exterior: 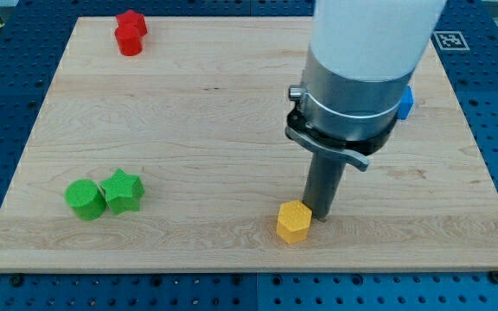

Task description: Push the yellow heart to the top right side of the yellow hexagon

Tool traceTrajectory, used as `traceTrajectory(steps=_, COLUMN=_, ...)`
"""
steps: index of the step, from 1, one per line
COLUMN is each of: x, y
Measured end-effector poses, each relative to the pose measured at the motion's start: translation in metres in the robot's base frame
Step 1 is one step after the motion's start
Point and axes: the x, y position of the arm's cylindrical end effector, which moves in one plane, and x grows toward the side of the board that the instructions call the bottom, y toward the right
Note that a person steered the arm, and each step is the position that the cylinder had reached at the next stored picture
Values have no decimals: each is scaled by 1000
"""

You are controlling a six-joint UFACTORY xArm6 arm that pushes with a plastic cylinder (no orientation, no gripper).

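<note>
Resting at the yellow hexagon's (pixel 292 222) two o'clock, my tip (pixel 319 215) touches it. Yellow heart unseen, possibly hidden behind the rod. No jaws fitted; nothing held.

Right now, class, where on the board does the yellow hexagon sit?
The yellow hexagon sits near the board's bottom edge, slightly right of centre in the camera view. My tip stands right beside it on its right, and the green star lies far to its left.

The pale wooden board (pixel 232 104) carries a yellow hexagon block (pixel 292 222) near its bottom edge. Well to the view's left of it, a green cylinder block (pixel 85 199) touches a green star block (pixel 123 191). Far toward the view's top-left stand two touching red blocks (pixel 130 33), and a blue block (pixel 405 103) shows up and right of the hexagon, partly hidden.
</note>
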Motion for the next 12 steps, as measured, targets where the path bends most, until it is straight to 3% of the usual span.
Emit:
traceTrajectory(steps=3, x=-202, y=-18)
traceTrajectory(steps=4, x=-226, y=15)
traceTrajectory(steps=7, x=-168, y=32)
traceTrajectory(steps=10, x=-49, y=52)
traceTrajectory(steps=12, x=-5, y=103)
